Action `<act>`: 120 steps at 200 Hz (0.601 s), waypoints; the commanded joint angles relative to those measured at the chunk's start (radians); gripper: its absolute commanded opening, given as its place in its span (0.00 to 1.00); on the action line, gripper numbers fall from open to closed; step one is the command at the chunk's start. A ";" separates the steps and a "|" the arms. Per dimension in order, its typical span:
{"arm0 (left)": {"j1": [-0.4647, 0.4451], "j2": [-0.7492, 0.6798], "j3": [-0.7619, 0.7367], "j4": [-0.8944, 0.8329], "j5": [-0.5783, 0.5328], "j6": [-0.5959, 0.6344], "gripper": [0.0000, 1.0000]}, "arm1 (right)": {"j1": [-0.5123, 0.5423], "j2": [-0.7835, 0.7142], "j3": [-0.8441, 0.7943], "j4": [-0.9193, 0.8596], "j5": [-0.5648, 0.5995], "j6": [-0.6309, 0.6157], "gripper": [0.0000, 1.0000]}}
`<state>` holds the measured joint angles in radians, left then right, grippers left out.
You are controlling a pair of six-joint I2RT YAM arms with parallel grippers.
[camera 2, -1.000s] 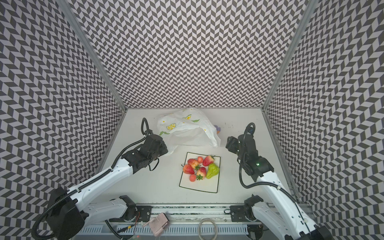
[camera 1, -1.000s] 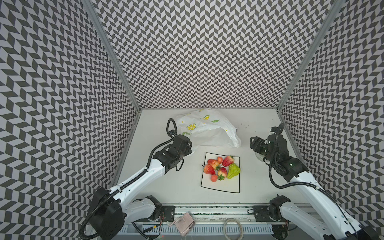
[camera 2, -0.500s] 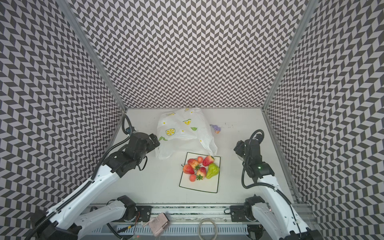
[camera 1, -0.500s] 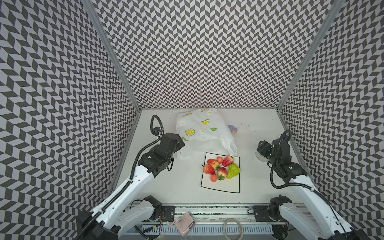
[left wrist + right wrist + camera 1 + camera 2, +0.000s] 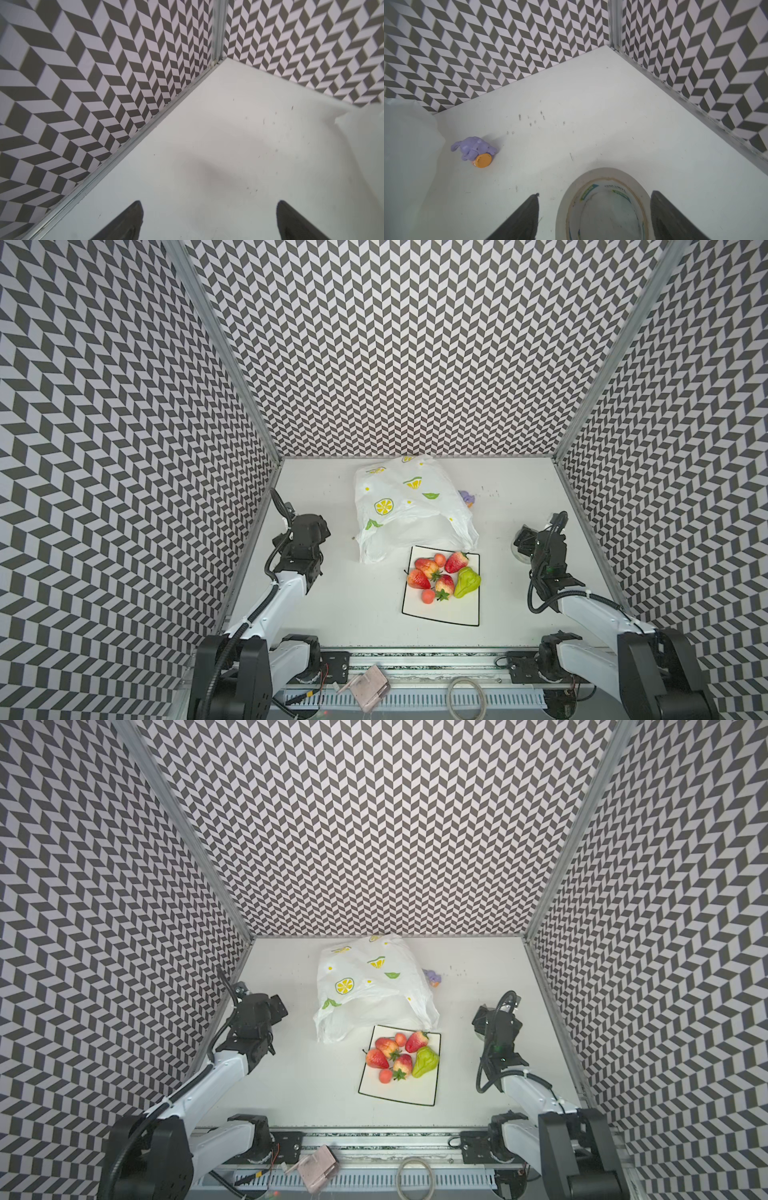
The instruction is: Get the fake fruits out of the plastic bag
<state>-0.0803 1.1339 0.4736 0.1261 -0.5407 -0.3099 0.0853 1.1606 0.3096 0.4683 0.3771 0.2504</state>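
White tabletop [image 5: 332, 614]: fake fruits [image 5: 442, 578] sit on plate [image 5: 436, 616], just beside plastic bag [image 5: 407, 506]. Left pincer [image 5: 208, 202] spread wide over bare tabletop. Right pincer [image 5: 595, 193] also apart, straddling tape roll [image 5: 604, 176].

I find no words that I can read. The round white roll of tape [image 5: 604, 173] just by my right gripper [image 5: 594, 193] carries small green printed labels inside its cardboard core, but their letters are too blurred
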 commanded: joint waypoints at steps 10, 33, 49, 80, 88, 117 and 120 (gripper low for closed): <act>0.030 0.058 -0.074 0.446 0.047 0.167 1.00 | -0.019 0.179 -0.023 0.494 -0.065 -0.152 0.83; 0.039 0.099 -0.142 0.616 0.123 0.194 1.00 | -0.032 0.323 -0.077 0.788 -0.132 -0.187 0.81; 0.051 0.134 -0.194 0.757 0.175 0.212 1.00 | -0.033 0.400 -0.118 0.920 -0.143 -0.196 0.87; 0.053 0.230 -0.258 0.999 0.262 0.242 1.00 | -0.033 0.363 -0.062 0.778 -0.145 -0.192 1.00; 0.052 0.261 -0.271 1.058 0.291 0.250 1.00 | -0.034 0.364 -0.062 0.781 -0.143 -0.193 1.00; 0.032 0.404 -0.307 1.260 0.351 0.297 1.00 | -0.033 0.392 -0.096 0.898 -0.147 -0.204 1.00; 0.029 0.423 -0.309 1.300 0.348 0.306 1.00 | -0.032 0.397 -0.111 0.909 -0.148 -0.206 1.00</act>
<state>-0.0364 1.4570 0.1898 1.1252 -0.2699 -0.0723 0.0555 1.5486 0.2302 1.2304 0.2424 0.0704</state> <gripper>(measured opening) 0.997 0.997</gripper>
